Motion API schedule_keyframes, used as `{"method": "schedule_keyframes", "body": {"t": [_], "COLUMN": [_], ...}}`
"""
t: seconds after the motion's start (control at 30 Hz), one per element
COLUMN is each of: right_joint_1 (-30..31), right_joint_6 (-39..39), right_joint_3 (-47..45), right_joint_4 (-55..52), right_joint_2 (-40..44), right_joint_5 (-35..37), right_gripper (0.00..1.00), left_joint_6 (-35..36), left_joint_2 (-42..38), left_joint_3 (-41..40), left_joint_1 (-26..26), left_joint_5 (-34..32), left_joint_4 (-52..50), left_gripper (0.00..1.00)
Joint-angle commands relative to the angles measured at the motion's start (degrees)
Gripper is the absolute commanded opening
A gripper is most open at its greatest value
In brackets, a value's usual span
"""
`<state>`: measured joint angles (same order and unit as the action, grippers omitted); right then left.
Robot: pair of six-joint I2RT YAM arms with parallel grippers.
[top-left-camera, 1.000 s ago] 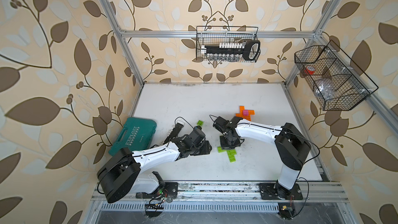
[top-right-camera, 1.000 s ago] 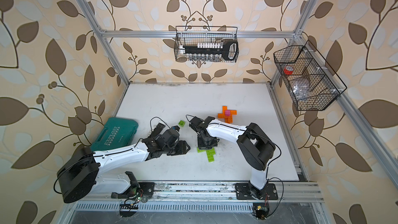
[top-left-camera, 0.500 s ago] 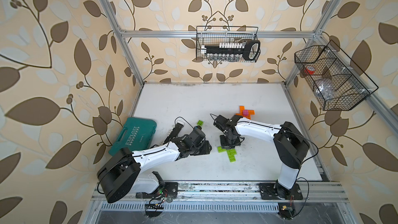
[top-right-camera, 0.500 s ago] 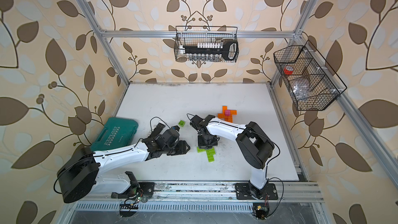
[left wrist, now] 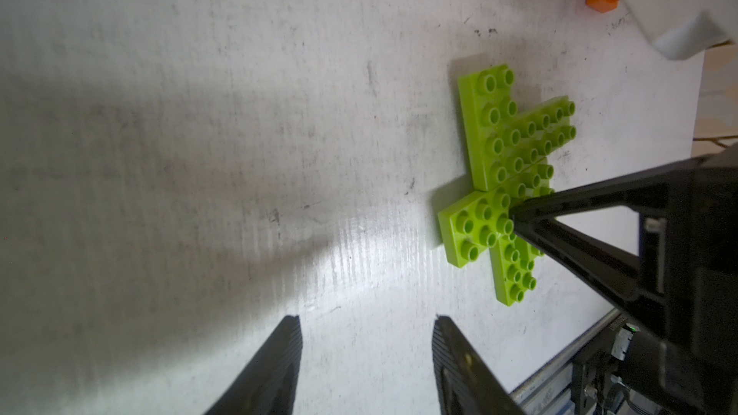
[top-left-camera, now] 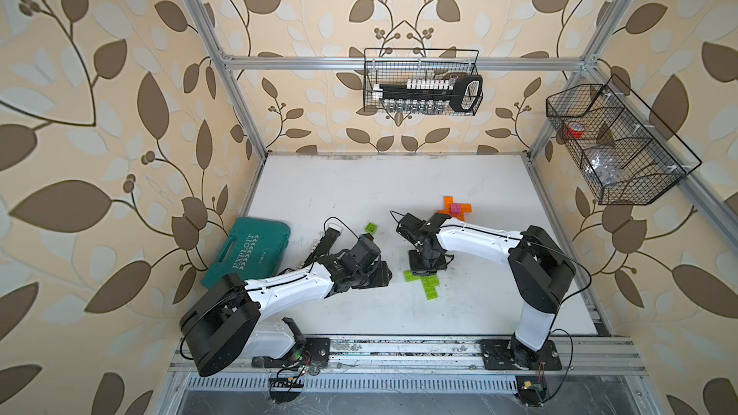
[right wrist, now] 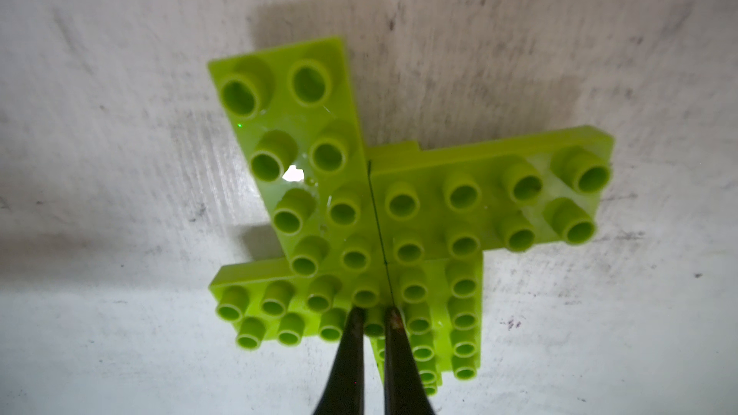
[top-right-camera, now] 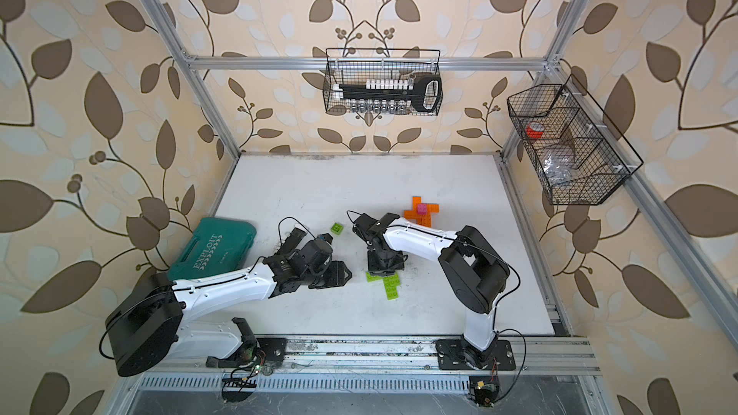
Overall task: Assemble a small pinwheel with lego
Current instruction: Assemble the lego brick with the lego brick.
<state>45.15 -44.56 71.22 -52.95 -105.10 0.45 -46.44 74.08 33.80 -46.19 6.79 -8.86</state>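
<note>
1. The white worktop [top-left-camera: 359,193] is matt, scuffed and speckled with dark marks. The landmark, a lime-green lego pinwheel [right wrist: 399,213], lies flat on it.
2. A teal plastic tool case [top-left-camera: 249,251], smooth and rounded at the corners, lies well to the left of the pinwheel, clear of the work.
3. The right claw [right wrist: 373,313] stands straight over the pinwheel. Its black tips are closed to a sliver and rest among the studs near the centre, gripping nothing loose.
4. The left claw [left wrist: 365,319] hovers just to the left of the pinwheel, its ribbed jaws partly apart and empty.
5. The lime-green pinwheel itself is made of thin, glossy oblong plates with hollow round studs. They overlap in layers, and the arms sit offset like vanes.
6. An orange lego pinwheel [top-left-camera: 455,211] of the same shape lies beyond it, a little to the right. A small pink square brick [top-left-camera: 455,208] caps its centre.
7. A small green square brick [top-left-camera: 371,227] lies loose beyond the lime-green pinwheel, to its left and well apart.
8. The step in hand appears to be pressing the lime-green plates firmly together.
9. The next move is likely to be capping the centre with the green square brick. That calls for a claw to rise clear and pinch the brick by its smooth sides. The brick must then line up squarely over the middle studs and be pushed straight down without shifting the plates.
</note>
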Motion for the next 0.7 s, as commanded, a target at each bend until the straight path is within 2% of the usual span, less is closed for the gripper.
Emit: {"method": "schedule_keyframes", "body": {"t": [0.0, 0.2, 0.4, 0.53, 0.67], "right_joint_1": [0.15, 0.16, 0.12, -0.01, -0.36], "right_joint_6": [-0.01, -0.01, 0.61, 5.07, 11.42], "right_joint_3": [-0.65, -0.75, -1.35, -3.57, -4.53], "right_joint_4": [-1.63, -1.63, 0.09, 7.83, 13.63], "right_joint_2": [2.30, 3.05, 5.77, 13.10, 18.99], "right_joint_5": [1.87, 1.86, 1.87, 0.50, -1.63], "right_gripper": [0.09, 0.15, 0.15, 0.15, 0.22], "left_joint_6": [1.08, 1.19, 1.96, 4.80, 9.81], "left_joint_2": [-1.40, -1.15, -1.44, -2.27, 0.74], "left_joint_3": [1.85, 2.25, 3.96, 8.49, 15.29], "left_joint_1": [-0.48, -0.48, 0.31, 6.16, 13.64], "left_joint_5": [-1.67, -1.52, -3.90, -6.66, -8.05], "left_joint_4": [-0.63, -0.81, -4.38, -11.90, -20.07], "left_gripper": [0.55, 0.55, 0.55, 0.57, 0.59]}}
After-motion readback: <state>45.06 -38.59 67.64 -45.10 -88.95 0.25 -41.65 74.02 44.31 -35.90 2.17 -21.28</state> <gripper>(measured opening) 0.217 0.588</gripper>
